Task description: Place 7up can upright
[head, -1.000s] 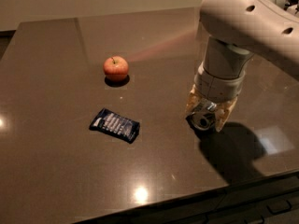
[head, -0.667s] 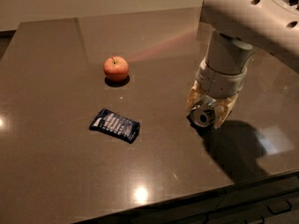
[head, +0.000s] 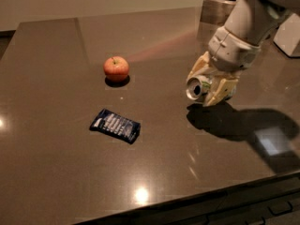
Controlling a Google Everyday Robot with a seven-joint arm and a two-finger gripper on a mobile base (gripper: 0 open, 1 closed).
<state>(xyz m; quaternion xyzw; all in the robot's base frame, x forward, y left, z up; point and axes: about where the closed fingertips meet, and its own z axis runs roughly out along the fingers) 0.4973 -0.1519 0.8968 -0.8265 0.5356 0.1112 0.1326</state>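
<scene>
Here, the gripper (head: 206, 85) hangs over the bench (head: 56, 163), at four o'clock from the apple (head: 116, 68), clamped on the can (head: 195, 89), which lies sideways. Next, it likely needs tipping upright before release.

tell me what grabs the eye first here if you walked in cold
The white arm's gripper stands out at the right of the dark table, shut on a drink can turned sideways with its silver end facing the camera. Next, a red apple sits to its left, and a blue packet lies nearer the front edge.
</scene>
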